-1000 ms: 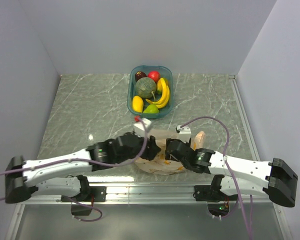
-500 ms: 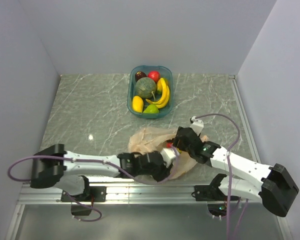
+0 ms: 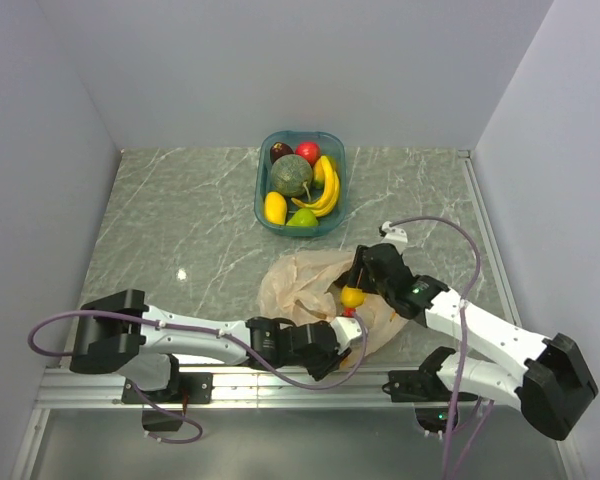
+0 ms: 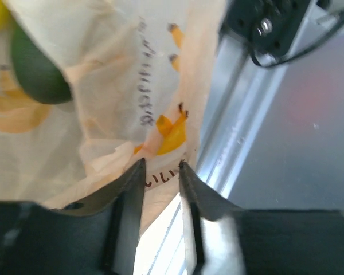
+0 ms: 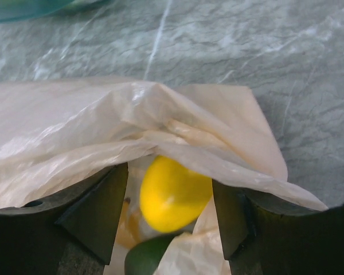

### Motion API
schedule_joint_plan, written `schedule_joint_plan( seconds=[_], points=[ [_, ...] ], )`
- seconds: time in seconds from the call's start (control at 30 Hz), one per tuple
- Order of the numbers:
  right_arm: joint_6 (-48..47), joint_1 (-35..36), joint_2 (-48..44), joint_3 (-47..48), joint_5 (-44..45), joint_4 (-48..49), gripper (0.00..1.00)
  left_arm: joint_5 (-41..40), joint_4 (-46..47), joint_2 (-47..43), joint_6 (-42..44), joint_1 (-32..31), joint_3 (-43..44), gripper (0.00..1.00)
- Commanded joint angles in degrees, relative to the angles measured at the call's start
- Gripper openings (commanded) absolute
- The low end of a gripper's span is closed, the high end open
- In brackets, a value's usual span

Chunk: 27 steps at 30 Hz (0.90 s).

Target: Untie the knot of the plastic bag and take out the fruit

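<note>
Inside the plastic bag [image 5: 74,132] lie yellow fruit [image 5: 173,195], green fruit [image 4: 37,71].

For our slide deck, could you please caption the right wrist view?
Right tool straddles a yellow fruit peeking from the peach plastic bag on a marble table.

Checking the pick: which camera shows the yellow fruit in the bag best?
Right wrist: the yellow fruit sits large inside the right gripper, under the plastic bag. Top external shows it small; left wrist, barely.
</note>
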Motion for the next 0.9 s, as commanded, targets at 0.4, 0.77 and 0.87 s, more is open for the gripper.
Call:
schedule_joint_plan(
  seconds=[0.4,0.77,0.87],
  points=[
    [17.88,9.69,3.97,7.33,9.30,-16.81,0.66,-18.63,-9.86,-11.15,-10.31,2.71,9.30,0.80],
    [26.87,6.00,10.12,5.13,11.08,-13.04,0.65,-25.48,-16.62,-25.13,-12.61,6.91,8.07,0.90],
    [27.39,5.21,12.67,5.74,11.07,-12.24,0.65,-28.21,-19.78,-28.90,-12.25,9.81,7.80,0.92]
  ],
)
